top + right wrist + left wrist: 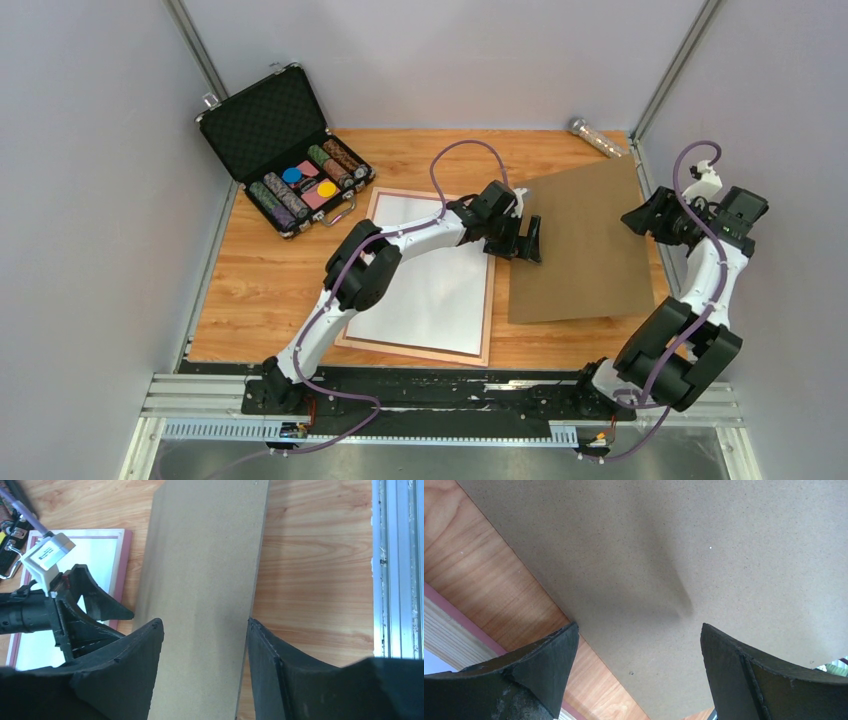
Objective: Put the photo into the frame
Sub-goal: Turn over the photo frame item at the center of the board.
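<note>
While my left gripper [527, 243] gapes wide, empty, and right gripper [205, 622], half-open, holds up the board's right edge, I'd pinch the light, stiff backing board [585, 250] at its edge nearest the frame [489, 310].

Left end effector [528, 245] hangs between the frame [420, 352] and brown board [585, 240].

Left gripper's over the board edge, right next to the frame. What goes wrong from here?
1. The open left gripper hangs over the backing board's left edge, just beside the frame's right rail. Coming down, a finger might clip that rail and shift the frame.
2. The board looks tilted, its right side raised, so fingers may skid off its thin edge rather than grip it.
</note>
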